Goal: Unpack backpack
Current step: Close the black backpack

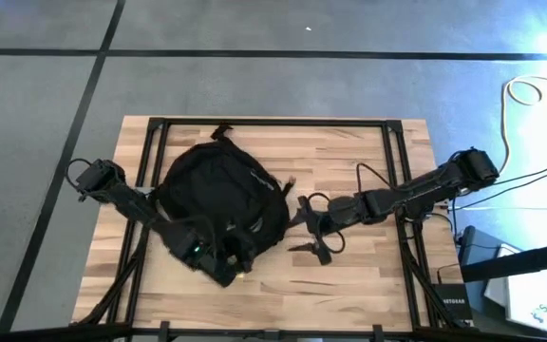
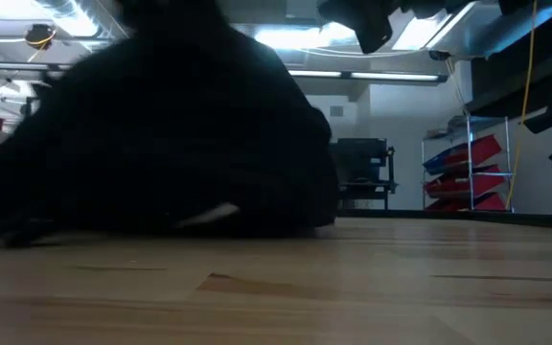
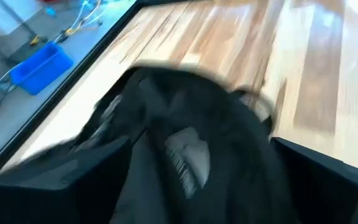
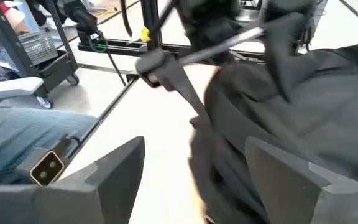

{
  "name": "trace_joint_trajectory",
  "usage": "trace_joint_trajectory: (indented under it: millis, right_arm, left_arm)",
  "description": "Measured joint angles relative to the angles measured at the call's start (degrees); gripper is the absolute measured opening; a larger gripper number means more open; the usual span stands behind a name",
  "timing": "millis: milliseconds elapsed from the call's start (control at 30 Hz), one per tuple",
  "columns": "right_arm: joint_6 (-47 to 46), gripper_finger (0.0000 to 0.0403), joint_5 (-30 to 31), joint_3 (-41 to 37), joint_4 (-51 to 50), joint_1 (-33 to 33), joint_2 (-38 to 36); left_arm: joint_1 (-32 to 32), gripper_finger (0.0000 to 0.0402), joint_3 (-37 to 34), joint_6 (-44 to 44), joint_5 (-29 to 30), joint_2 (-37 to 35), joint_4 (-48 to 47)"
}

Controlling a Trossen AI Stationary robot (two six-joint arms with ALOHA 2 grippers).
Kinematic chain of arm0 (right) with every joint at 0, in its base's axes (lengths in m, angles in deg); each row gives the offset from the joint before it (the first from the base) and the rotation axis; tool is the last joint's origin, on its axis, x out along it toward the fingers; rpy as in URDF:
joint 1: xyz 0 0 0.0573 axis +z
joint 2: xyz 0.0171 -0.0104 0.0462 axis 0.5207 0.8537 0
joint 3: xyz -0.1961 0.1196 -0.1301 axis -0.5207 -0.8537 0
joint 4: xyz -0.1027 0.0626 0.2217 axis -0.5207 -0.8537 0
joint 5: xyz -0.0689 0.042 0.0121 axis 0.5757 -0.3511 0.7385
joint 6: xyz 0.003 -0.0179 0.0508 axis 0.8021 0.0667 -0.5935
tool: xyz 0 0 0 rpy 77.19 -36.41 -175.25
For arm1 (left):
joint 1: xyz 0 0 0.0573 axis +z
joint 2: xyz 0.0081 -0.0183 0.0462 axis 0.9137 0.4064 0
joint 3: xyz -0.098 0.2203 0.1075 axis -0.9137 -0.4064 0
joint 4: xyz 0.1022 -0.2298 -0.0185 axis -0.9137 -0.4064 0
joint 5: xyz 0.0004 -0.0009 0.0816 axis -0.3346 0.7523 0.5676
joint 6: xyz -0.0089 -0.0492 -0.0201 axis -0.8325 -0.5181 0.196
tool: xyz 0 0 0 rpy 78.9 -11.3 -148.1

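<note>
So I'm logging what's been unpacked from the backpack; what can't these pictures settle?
- What the backpack holds: closed black fabric hides it in the high view.
- Left gripper fingers: lost against the bag's near edge in the high view; blurred in the left wrist view.
- Far side of the table: the bag blocks the low view.
- Right gripper: open beside the bag.

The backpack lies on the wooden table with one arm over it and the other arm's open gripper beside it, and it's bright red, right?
Not quite: the backpack is black, not red, as the high view shows. The rest holds. It lies on the wooden table, the left gripper is over its near end, and the right gripper is open just beside it.
</note>
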Motion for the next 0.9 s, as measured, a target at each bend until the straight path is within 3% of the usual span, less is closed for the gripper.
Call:
trace_joint_trajectory:
  millis: [167,300,400,533,700,800,900]
  right_arm:
    - [-1.0,0.0262,-0.3,0.0,0.9,2.7,-0.1]
    - [-1.9,0.0262,-1.2,0.0,-0.3,5.9,-0.2]
    - [-2.1,0.0262,-1.6,0.0,-1.1,8.6,-0.2]
    - [-2.1,0.0262,-1.5,0.0,-1.4,11.5,-0.2]
    - [-2.1,0.0262,0.6,0.0,-1.4,13.5,-0.2]
    - [-2.3,0.0262,1.0,0.0,-1.4,13.4,-0.2]
    - [-4.5,0.0262,1.7,0.0,-1.3,13.4,-0.2]
  left_arm:
    - [9.6,0.0368,-5.2,20.2,-6.7,0.8,27.1]
    - [16.4,0.0369,-7.5,25.7,-10.5,1.7,31.9]
    - [18.4,0.0369,-8.0,25.2,-19.3,1.8,35.8]
    - [13.4,0.0369,-8.0,29.6,-24.2,1.0,46.3]
    - [0.9,0.0369,-7.9,45.3,-24.8,0.7,58.9]
    - [-5.1,0.0369,-7.9,45.5,-18.8,0.7,52.5]
    - [-7.5,0.0369,-7.9,30.6,-12.3,0.7,36.9]
